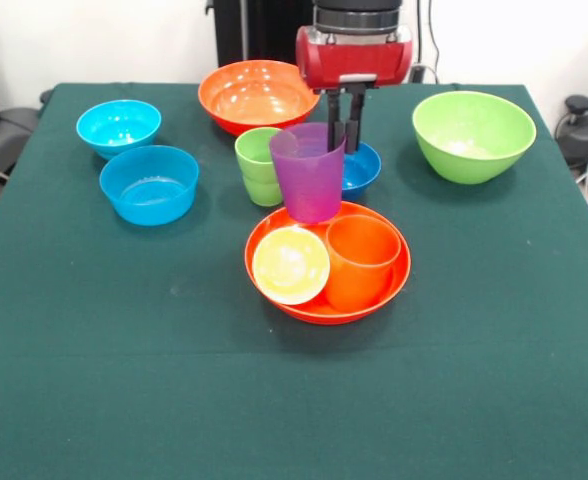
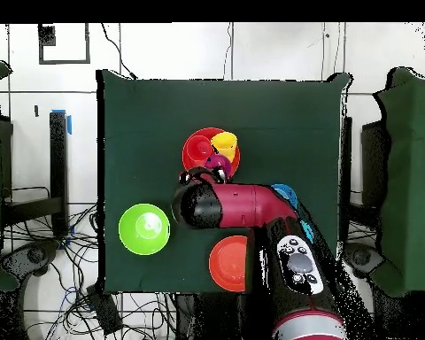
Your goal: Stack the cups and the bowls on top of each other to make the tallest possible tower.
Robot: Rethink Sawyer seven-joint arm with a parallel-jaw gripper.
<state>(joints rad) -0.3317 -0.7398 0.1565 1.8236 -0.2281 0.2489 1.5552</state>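
Observation:
My gripper [image 1: 344, 138] comes down from the red arm head and is shut on the right rim of the purple cup [image 1: 309, 172], which stands upright at the far edge of a large orange bowl [image 1: 374, 300]. I cannot tell whether the cup touches the bowl. In that bowl the orange cup [image 1: 362, 262] stands upright and the yellow cup [image 1: 290, 265] lies tipped, mouth toward the camera. The green cup [image 1: 259, 166] stands on the cloth left of the purple cup. The dark blue bowl [image 1: 362, 172] is just behind. In the overhead view the arm [image 2: 243, 205] hides the gripper.
The second orange bowl [image 1: 257, 95] is at the back centre, and the lime green bowl [image 1: 472, 135] at the back right. Two light blue bowls [image 1: 119, 124] [image 1: 150, 184] sit at the left. The green cloth covers the table [image 1: 294, 400].

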